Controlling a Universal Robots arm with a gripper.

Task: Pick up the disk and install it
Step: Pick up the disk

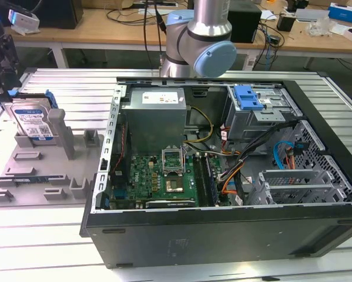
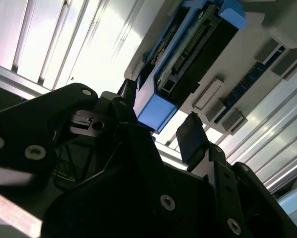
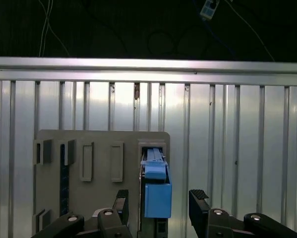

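The pincer [image 3: 159, 198] is spread, with one finger [image 3: 198, 201] on each side of the disk [image 1: 30, 120]. In both wrist views there is a gap at each finger, so nothing is pinched yet. The disk stands on its edge in a slot of the grey holder [image 1: 46, 170], at the exterior view's left, well apart from the open case [image 1: 223, 229].

I think the first danger is the centring. In the first wrist view the disk sits nearer to one finger than to the other. If the pincer closes like this, that finger may touch first and push the disk sideways or tilt it in the slot. The second danger is the blue frame [image 2: 155, 111], which is the part between the fingers. It is plastic and looks smooth, so it may bend or slip under the grip. Inside the case, loose cables [image 1: 234, 170] lie just beside the drive cage [image 1: 264, 117] and could catch a disk brought there.

The worktop [image 1: 64, 88] is ribbed aluminium with long grooves, and the holder lies flat on it. Behind the arm [image 1: 202, 41] there is a wooden bench [image 1: 105, 26] with wires and boxes.
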